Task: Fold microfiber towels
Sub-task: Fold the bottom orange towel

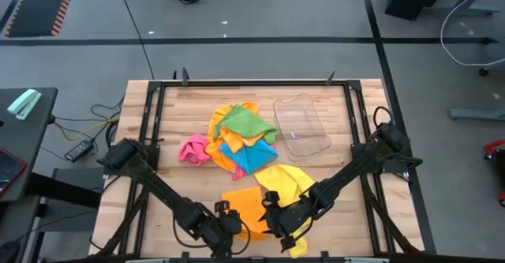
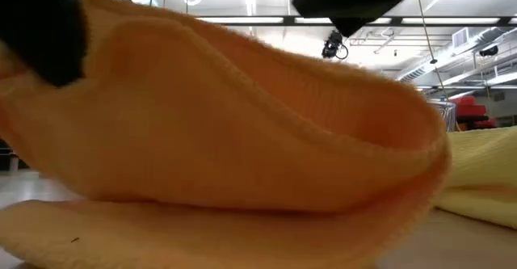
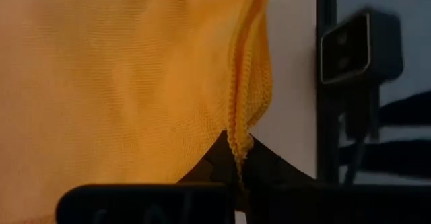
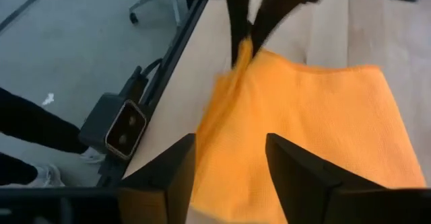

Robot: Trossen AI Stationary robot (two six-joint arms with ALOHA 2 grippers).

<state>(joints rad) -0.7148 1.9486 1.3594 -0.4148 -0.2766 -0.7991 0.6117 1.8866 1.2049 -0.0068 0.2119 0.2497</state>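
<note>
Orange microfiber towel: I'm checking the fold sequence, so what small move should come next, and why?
Probably the right gripper should close on the orange microfiber towel. Its fingers are open over the cloth's edge, while the left gripper is already shut on a corner. With both holding, the fold could begin.

Grey floor (image 1: 260,10); wooden table (image 1: 197,97); ceiling strip lights (image 2: 242,20).

One camera looks straight down on the tabletop (image 1: 197,105); another sits level, close against the orange towel (image 2: 242,140), which both wrist cameras share.
</note>
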